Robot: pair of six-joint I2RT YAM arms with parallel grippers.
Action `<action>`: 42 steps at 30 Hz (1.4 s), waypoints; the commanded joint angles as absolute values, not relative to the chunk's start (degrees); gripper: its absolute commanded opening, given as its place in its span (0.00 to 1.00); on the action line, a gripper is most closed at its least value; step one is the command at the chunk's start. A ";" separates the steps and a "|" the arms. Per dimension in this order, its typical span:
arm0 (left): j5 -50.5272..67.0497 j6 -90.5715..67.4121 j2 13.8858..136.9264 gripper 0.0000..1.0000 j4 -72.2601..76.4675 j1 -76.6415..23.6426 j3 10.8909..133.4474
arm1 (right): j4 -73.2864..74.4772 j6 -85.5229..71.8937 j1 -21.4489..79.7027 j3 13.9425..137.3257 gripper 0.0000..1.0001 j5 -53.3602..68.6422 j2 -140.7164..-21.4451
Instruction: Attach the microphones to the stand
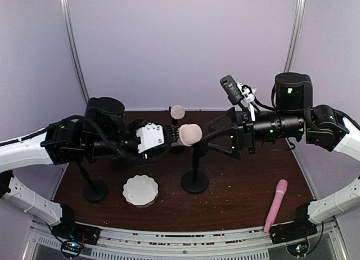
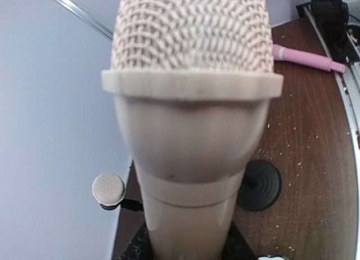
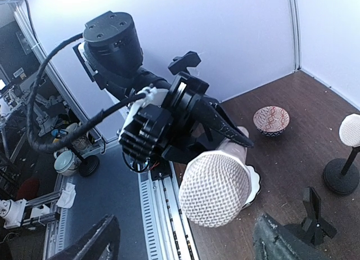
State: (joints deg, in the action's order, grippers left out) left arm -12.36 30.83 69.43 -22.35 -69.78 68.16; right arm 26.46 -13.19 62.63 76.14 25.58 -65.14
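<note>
Cream microphone [image 1: 189, 134]: mesh head with a flanged collar, lifted off the table and roughly level. Head points right, handle clamped in the left gripper [image 1: 169, 135], at frame centre above the black front stand [image 1: 195, 180]. Second cream microphone [image 1: 178, 112]: upright at back centre, mounted on the rear stand [image 3: 341, 177]. Pink microphone [image 1: 275, 205]: lying flat on the table at lower right, slim end toward the bottom edge.

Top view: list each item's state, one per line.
Cream microphone: gripped by left hand, off the table.
Pink microphone: lying flat on table.
Rear microphone: mounted upright.
Middle stand: upright, empty.
Bowl: upright, looks empty.
Right hand: open.
</note>
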 commanded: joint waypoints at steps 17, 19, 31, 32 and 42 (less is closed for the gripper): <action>1.48 12.31 69.16 0.11 -16.79 -66.62 70.14 | 13.29 -12.71 63.65 75.17 0.78 20.30 -69.55; 1.77 12.15 69.47 0.11 -16.79 -66.62 70.29 | 10.62 -14.07 63.75 74.10 0.77 20.45 -69.48; 2.35 11.44 70.93 0.09 -16.90 -66.09 71.98 | 12.25 -16.42 63.79 75.62 0.65 17.73 -72.43; 2.36 11.22 70.95 0.09 -16.81 -66.03 71.91 | 12.37 -16.38 63.73 75.61 0.62 17.41 -72.40; 0.76 9.34 70.82 0.68 -17.21 -66.01 69.77 | 14.23 -12.01 62.18 76.64 0.18 19.14 -70.07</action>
